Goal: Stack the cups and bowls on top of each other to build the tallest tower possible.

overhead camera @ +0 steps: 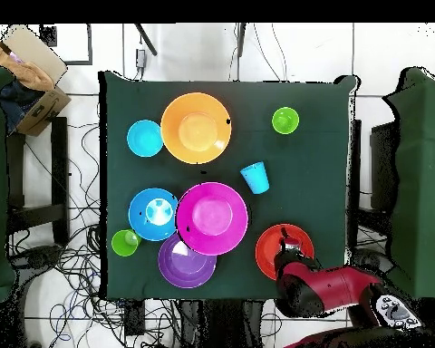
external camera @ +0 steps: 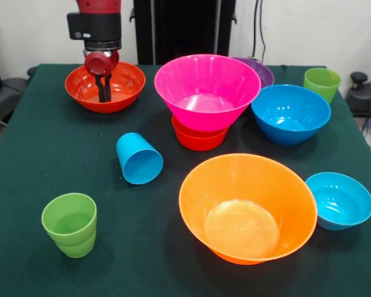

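Tower: the large pink bowl (external camera: 207,90) sits upright on a small red-orange bowl (external camera: 198,137), a little beyond the middle of the desk (external camera: 62,179); these two are the only stacked pieces.
Medium red-orange bowl (external camera: 105,86): far left corner, upright, alone.
Claw (external camera: 103,91): it hangs inside this far-left bowl, the two dark fingers (external camera: 99,88) pressed close together, pinching nothing that I can see; whether the tips touch the bowl's floor I cannot tell.
Purple bowl (external camera: 260,70): just behind the pink bowl on the right, mostly hidden by it.
Blue bowl (external camera: 290,114): right of the pink bowl, very near it.
Large orange bowl (external camera: 247,207): near right, upright.
Small blue bowl (external camera: 339,201): just beside the orange bowl on its right, also upright.
Sky blue cup (external camera: 139,159): lying on its side, left of the middle, the mouth facing the near side.
Lime green cups: one (external camera: 70,224) upright at near left; the other (external camera: 322,83) upright at far right, behind the blue bowl.
Arm (overhead camera: 325,290): red, coming over the desk edge above the far-left bowl.
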`<state>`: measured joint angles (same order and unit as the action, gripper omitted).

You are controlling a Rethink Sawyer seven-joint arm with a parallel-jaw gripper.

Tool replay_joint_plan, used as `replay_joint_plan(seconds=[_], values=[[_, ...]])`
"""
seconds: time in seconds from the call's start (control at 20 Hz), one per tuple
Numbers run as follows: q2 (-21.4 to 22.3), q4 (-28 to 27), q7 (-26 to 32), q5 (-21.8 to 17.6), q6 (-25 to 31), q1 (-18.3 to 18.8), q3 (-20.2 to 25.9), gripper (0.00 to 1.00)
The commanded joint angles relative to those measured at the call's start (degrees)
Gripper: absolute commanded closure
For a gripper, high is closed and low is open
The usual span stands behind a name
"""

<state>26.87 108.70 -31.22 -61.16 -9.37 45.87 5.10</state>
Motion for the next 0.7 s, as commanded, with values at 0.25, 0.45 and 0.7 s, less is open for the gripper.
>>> replay_joint_plan(seconds=[0.25, 0.45, 0.7], values=[[3.9, -1.3, -7.2, -1.1, 8.0, 2.0, 12.3, 0.00], [6.6, -0.2, -5.8, -0.2, 10.5, 2.8, 14.0, 0.00], [9.1, 1.0, -3.9, 1.1, 14.1, 5.0, 17.5, 0.00]])
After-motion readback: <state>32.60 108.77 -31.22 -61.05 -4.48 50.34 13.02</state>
